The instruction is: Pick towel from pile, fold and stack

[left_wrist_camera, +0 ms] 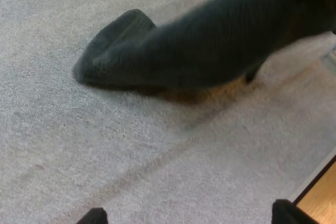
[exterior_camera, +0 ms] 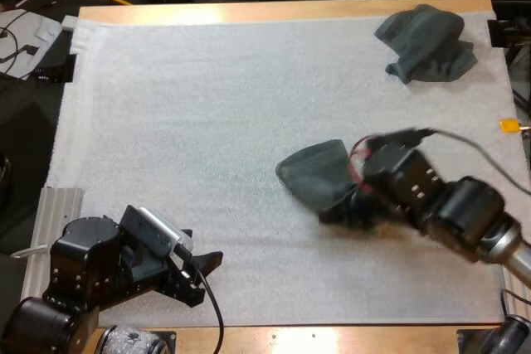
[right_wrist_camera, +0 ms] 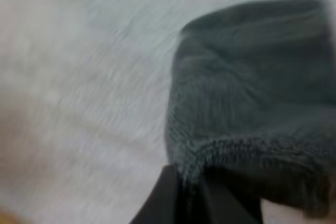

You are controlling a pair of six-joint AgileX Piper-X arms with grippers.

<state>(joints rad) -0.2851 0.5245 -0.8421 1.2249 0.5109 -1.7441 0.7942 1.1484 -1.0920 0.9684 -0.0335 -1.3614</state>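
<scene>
Near the middle of the white mat (exterior_camera: 207,122), a little toward its right and near side, lies the held towel (exterior_camera: 314,173). In the high view its right end is hidden under the right end effector (exterior_camera: 344,209), whose own body covers its fingertips there. In the left wrist view the same towel (left_wrist_camera: 199,51) runs out of frame at its raised end, so how far it extends cannot be told. Its rounded left end sits low at the mat with a shadow beneath, and I cannot tell whether that end touches the mat.

The cloth is dark grey-green and bunched into a blunt, folded lobe that points left. Close up, the towel (right_wrist_camera: 252,103) has a nubby terry pile and a thick rolled edge.

At that edge the right end effector (right_wrist_camera: 194,198) is clamped, with its two black fingers (right_wrist_camera: 163,200) pressing the cloth from both sides.

The left end effector (exterior_camera: 203,261) hovers low over the mat's near left part, well apart from the towel. In its own wrist view the left end effector (left_wrist_camera: 190,216) has its fingertips (left_wrist_camera: 94,216) spread wide with bare mat between them, holding nothing.

A crumpled towel (exterior_camera: 425,43) sits at the mat's far right corner, beside the wooden worktop (exterior_camera: 274,11) edge.
</scene>
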